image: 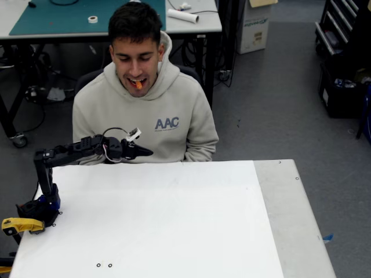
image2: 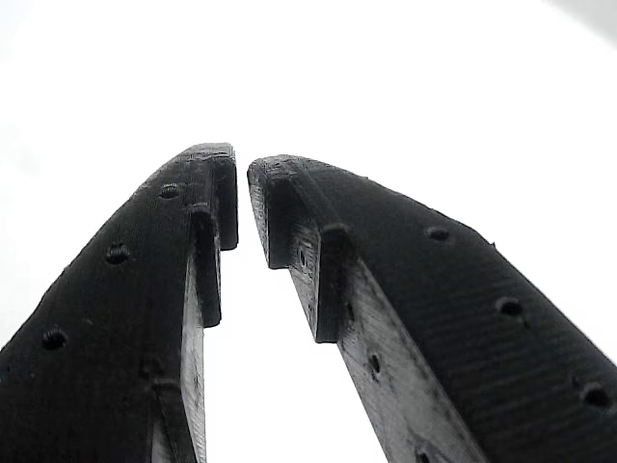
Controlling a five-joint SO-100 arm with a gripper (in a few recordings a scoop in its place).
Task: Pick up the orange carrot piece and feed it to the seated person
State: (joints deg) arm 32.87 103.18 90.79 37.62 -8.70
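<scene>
The orange carrot piece [image: 138, 84] is held in the mouth of the seated person [image: 152, 113], who sits behind the far edge of the white table [image: 174, 220] in a beige hooded sweatshirt. My black gripper [image: 148, 152] hangs low over the table's far left edge, in front of the person's chest, pointing right and well below the carrot. In the wrist view the two black fingers [image2: 207, 207] nearly meet at their tips, with nothing between them, against the bright white table [image2: 405, 87].
The arm's base [image: 39, 209] is clamped at the table's left edge with a yellow tool [image: 20, 225] beside it. A bench [image: 69, 20] with a green mat stands behind the person. A grey strip [image: 295, 220] runs along the table's right side.
</scene>
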